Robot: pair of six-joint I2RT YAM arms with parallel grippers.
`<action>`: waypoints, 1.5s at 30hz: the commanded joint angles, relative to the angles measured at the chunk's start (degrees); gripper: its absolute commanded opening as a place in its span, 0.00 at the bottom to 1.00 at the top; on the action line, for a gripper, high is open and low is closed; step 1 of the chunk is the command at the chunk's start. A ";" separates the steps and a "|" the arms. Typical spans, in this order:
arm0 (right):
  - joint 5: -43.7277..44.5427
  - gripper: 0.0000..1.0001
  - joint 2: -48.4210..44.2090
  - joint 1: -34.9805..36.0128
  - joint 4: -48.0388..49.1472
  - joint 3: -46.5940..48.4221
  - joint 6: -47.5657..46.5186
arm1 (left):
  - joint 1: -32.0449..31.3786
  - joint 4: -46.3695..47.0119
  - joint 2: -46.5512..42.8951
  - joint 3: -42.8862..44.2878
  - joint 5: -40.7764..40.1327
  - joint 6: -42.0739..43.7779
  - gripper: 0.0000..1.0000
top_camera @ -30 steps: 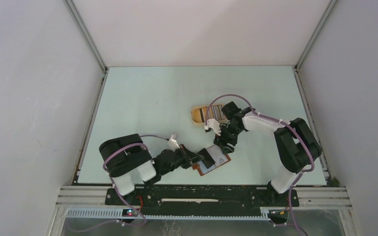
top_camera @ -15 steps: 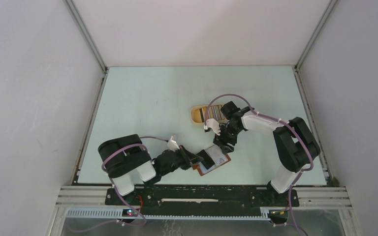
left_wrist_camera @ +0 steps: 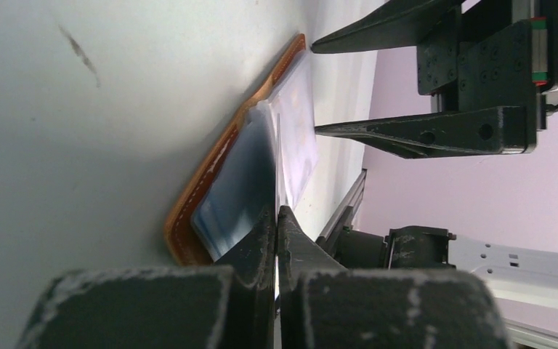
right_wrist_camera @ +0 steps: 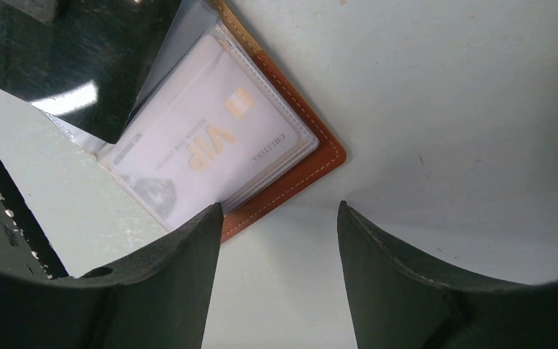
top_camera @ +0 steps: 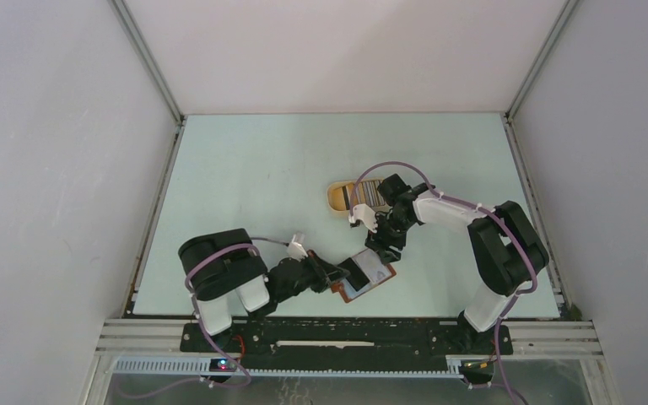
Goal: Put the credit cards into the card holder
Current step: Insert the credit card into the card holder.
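Left fingers point(left_wrist_camera: 258, 247) seemingly pinch a black card over the brown card holder point(right_wrist_camera: 320, 160).

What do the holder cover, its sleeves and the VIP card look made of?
Card holder cover: likely leather or faux leather, matte brown, pale edge stitching. Sleeves: thin clear plastic, glossy, see-through with glare. VIP card: looks like white plastic, smooth, gold print.

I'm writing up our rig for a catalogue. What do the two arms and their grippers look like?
Both the left arm and the right arm have white links between bulky black joints, and each is trailed by a looping mauve cable. The left gripper has dark, flat fingers scuffed whitish near the base. The right gripper has matte black tapered fingers.
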 commanded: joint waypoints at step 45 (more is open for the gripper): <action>0.43 0.67 1.74 1.56 -2.40 1.67 -0.57 | -0.48 6.51 -0.02 -1.40 0.28 -0.47 0.00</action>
